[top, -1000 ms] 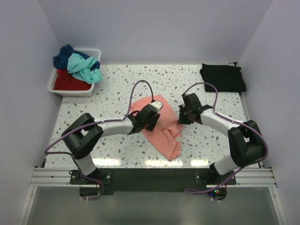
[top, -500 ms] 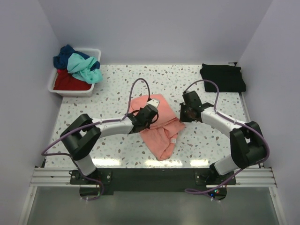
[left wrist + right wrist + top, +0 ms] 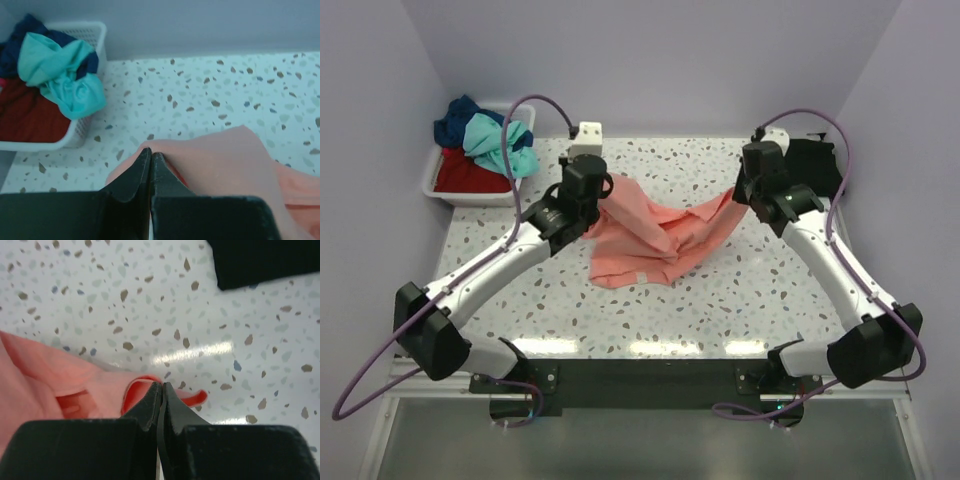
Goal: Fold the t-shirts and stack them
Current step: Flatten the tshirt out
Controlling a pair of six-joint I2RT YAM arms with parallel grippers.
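**Pink shirt [image 3: 650, 235] strung between two claws**

Top view: the pink shirt is held at both ends and hangs over the middle of the table [image 3: 740, 300]. The left claw [image 3: 592, 213] is clamped on its left end and the right claw [image 3: 740, 193] on its right end. The long axis runs from side to side between them. The cloth sags in the middle, and the bunched lower part appears to rest on the table. The shirt thus lies inward from each claw, and neither arm is clearly nearer to its bulk. The next move is judged to be a spreading, which calls for the claws to be drawn apart along that axis. A black shirt [image 3: 820, 170], folded flat, lies at the far right corner, just beside the right arm. A teal shirt [image 3: 500, 145], a navy shirt [image 3: 453, 122] and a red shirt [image 3: 470, 175] are heaped in the white bin [image 3: 430, 182] at the far left.

Left wrist view: the left claw [image 3: 151, 156] is seen pressed together on a smooth, rounded fold of the soft pink cloth [image 3: 220, 160], which trails off to the right. The bin [image 3: 97, 30], a latticed plastic one, stands well apart beyond it on the left.

Right wrist view: the right claw [image 3: 161, 390] is seen pinched on a thin hemmed edge of the pink shirt [image 3: 45, 375], whose mass falls away to the left in loose wrinkles. The speckled table is glossy, with glare below the claw. A corner of the black shirt [image 3: 265, 260] is seen beyond.
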